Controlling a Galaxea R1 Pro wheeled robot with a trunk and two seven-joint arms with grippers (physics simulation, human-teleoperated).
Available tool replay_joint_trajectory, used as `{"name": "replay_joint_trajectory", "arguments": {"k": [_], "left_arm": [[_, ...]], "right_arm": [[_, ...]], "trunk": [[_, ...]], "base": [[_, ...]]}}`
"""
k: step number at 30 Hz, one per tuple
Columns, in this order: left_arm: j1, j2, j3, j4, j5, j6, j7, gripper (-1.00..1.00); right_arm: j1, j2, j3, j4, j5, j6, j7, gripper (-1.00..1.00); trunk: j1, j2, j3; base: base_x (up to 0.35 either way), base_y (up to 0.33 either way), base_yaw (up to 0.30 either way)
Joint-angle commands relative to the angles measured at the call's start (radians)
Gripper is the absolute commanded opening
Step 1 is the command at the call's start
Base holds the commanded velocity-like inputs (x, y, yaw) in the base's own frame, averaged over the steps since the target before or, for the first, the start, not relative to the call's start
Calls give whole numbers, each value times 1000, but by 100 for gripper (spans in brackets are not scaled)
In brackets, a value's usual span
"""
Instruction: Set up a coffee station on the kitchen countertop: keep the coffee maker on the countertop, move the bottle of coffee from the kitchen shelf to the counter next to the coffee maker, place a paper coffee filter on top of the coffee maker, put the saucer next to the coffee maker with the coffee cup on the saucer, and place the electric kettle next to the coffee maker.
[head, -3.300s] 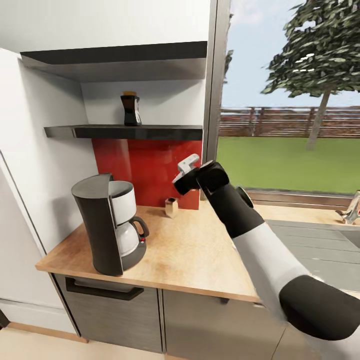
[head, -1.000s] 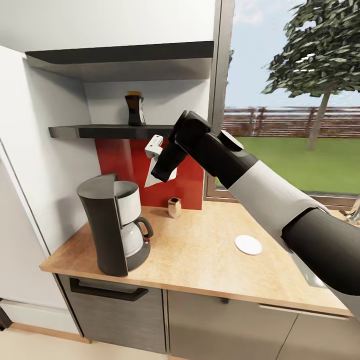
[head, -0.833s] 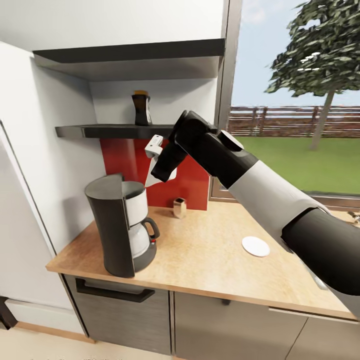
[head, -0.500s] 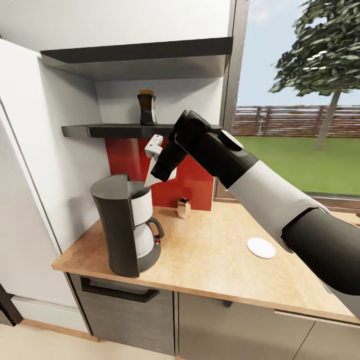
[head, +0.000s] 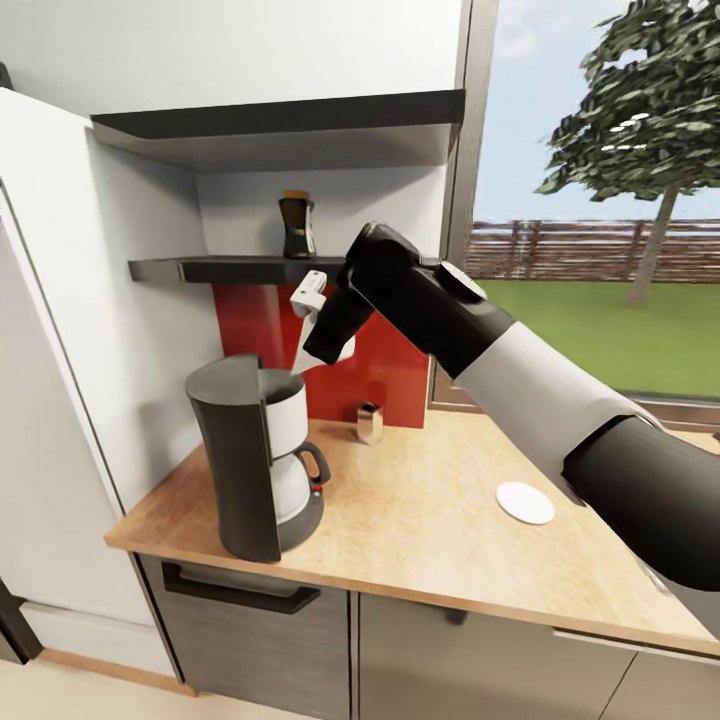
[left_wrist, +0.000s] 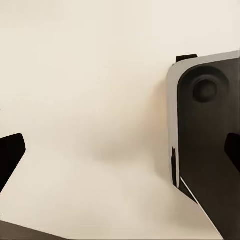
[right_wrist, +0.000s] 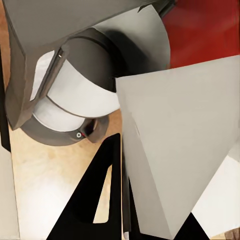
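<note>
The black-and-white coffee maker (head: 255, 450) stands at the left end of the kitchen countertop (head: 420, 530). My right gripper (head: 312, 303) is shut on the white paper coffee filter (head: 299, 356), which hangs just above the maker's open top. In the right wrist view the filter (right_wrist: 175, 150) is large between the dark fingers (right_wrist: 100, 200), with the coffee maker (right_wrist: 75, 85) beyond it. The bottle of coffee (head: 296, 225) stands on the kitchen shelf (head: 230, 268). The white saucer (head: 525, 502) lies on the counter to the right. My left gripper (left_wrist: 120, 155) is open over pale floor.
A small shaker (head: 369, 422) stands against the red backsplash (head: 385, 365). A tall white cabinet side (head: 90, 330) closes the counter's left end. A window (head: 600, 200) is at the right. The robot's dark base (left_wrist: 210, 140) shows in the left wrist view.
The camera has shifted, sliding the counter rightward in the picture. The right gripper rose from near the counter, and its filter now hangs closer over the coffee maker's top.
</note>
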Motion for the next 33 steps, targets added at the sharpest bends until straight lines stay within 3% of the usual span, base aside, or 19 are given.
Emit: {"name": "replay_joint_trajectory", "arguments": {"k": [1, 5, 9, 33], "left_arm": [[0, 0, 0, 1, -10, -3, 6, 100], [0, 0, -1, 1, -10, -2, 9, 100], [0, 0, -2, 1, -10, -3, 13, 100], [0, 0, 0, 4, -7, 0, 9, 100]], "right_arm": [[-1, 0, 10, 1, 28, 6, 8, -100], [-1, 0, 61, 2, 123, 5, 9, -100], [-1, 0, 78, 0, 158, 5, 11, -100], [15, 0, 80, -23, 169, 1, 6, -100]], "trunk": [[1, -1, 0], [1, -1, 2], [1, -1, 2], [1, -1, 3]], "base": [[166, 146, 0], [165, 146, 0], [48, 43, 0], [2, 11, 0]]}}
